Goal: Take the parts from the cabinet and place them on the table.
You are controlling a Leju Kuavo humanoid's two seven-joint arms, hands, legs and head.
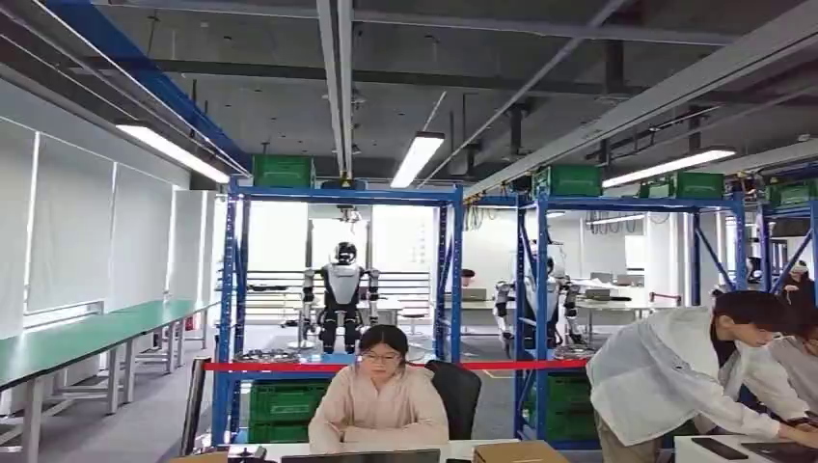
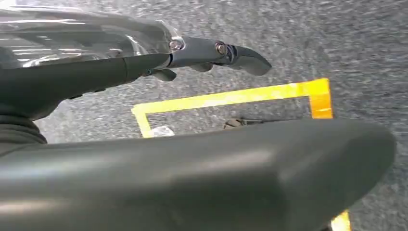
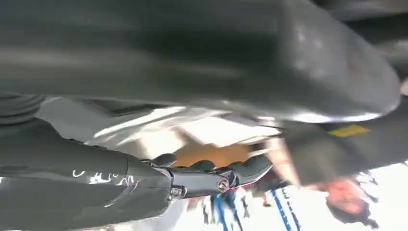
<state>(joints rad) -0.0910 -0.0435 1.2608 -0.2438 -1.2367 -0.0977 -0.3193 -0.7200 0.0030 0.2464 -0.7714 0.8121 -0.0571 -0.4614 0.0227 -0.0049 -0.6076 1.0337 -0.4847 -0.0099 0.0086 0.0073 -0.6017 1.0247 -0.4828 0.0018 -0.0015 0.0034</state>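
My head looks out level across a workshop. Straight ahead stands a blue rack with green crates on top and more green crates low inside it; a red tape runs across its front. A second blue rack stands to the right, also topped with green crates. I cannot make out any parts on either rack from here.

Behind the first rack another humanoid robot stands upright. A seated person in a pale top faces me just beyond a white bench, with a cardboard box on its near edge to the right. At far right a person in a white coat leans over another bench. A long green bench runs along the left wall.

My left hand hangs over grey floor marked with yellow tape. Its fingers are stretched out and released, with nothing in them.

My right hand is seen blurred in its wrist view. Its fingers reach forward, apart from the thumb, and I see nothing held there.
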